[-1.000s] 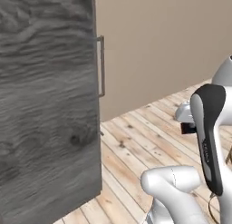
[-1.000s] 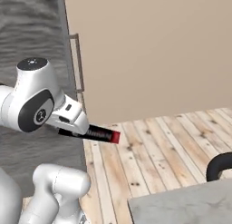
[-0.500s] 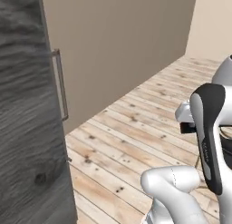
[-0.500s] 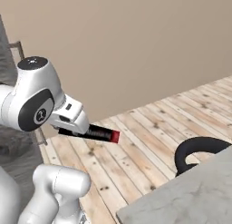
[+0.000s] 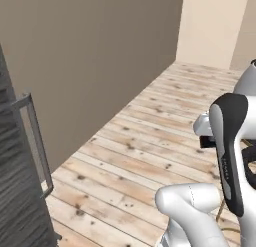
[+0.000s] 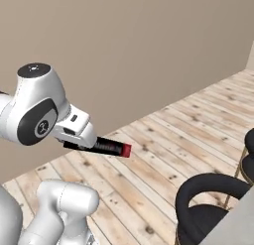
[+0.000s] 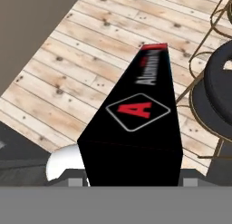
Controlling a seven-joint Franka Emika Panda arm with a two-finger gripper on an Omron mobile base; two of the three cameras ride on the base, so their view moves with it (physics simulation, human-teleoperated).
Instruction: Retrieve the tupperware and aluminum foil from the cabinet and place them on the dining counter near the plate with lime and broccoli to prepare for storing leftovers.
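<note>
We see our pincer (image 7: pixel 131 180) clenched around the black aluminum foil box (image 7: pixel 136 123), carried in the air above the wooden floor (image 6: pixel 168 140), its red end pointing toward a black bar stool (image 6: pixel 208 204) beside the worktop (image 6: pixel 238 224).

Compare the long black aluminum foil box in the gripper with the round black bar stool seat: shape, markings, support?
The long black aluminum foil box is a straight-edged carton; the round black bar stool seat is curved and padded.
The box carries a red A logo, white lettering and a red end; the seat is plain.
The box is held off the floor in the gripper; the seat sits on a thin gold metal frame.
Both are mostly black.
</note>
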